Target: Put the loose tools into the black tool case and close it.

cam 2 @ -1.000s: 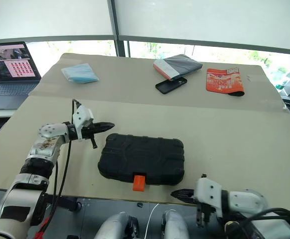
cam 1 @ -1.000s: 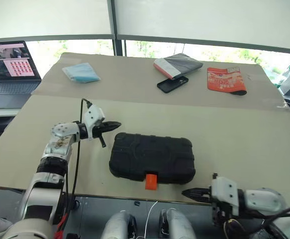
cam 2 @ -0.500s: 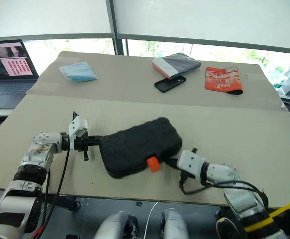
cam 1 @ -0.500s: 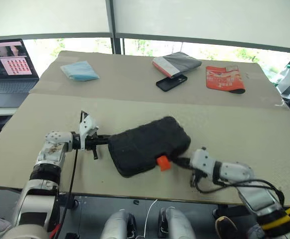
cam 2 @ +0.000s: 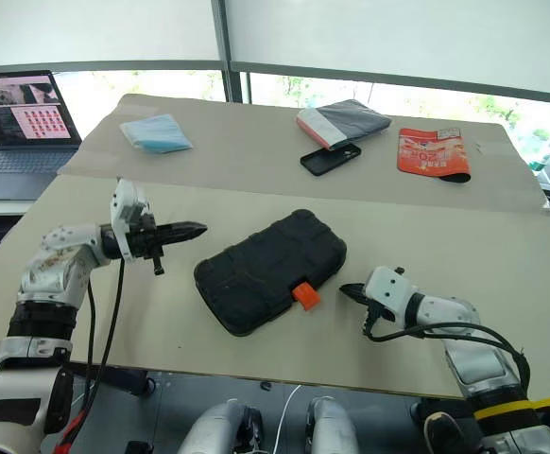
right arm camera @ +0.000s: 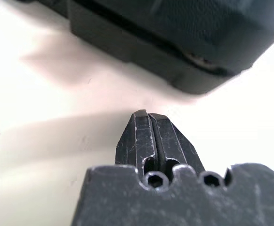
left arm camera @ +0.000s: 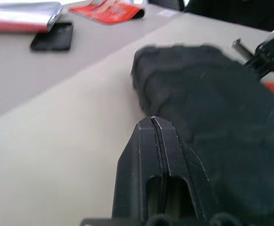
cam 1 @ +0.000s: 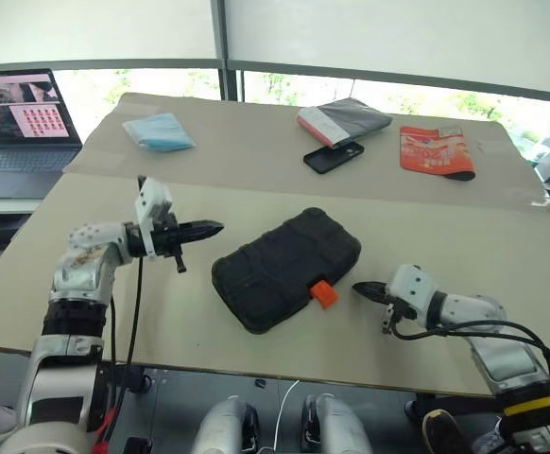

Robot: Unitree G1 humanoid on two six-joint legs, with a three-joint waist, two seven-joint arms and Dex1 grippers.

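Observation:
The black tool case (cam 1: pixel 284 268) lies closed on the table, turned diagonally, its orange latch (cam 1: pixel 324 294) facing the front right. My left gripper (cam 1: pixel 216 227) is shut and empty. It hangs above the table just left of the case, pointing at the case's far left end (left arm camera: pixel 212 117) with a gap between. My right gripper (cam 1: pixel 358 287) is shut and empty, low over the table, its tip a short gap to the right of the latch. In the right wrist view its shut fingers (right arm camera: pixel 141 136) point at the case's side (right arm camera: pixel 174 42). The loose tools are out of view.
At the back of the table lie a black phone (cam 1: pixel 333 156), a grey and red pouch (cam 1: pixel 343 121), an orange packet (cam 1: pixel 434 151) and a blue cloth (cam 1: pixel 159 131). A laptop (cam 1: pixel 20 123) stands beyond the left edge. The table's front edge runs close to the case.
The case has swung from square with the front edge to diagonal. My right gripper came up from below the edge onto the table by the latch. My left gripper rose off the case's end.

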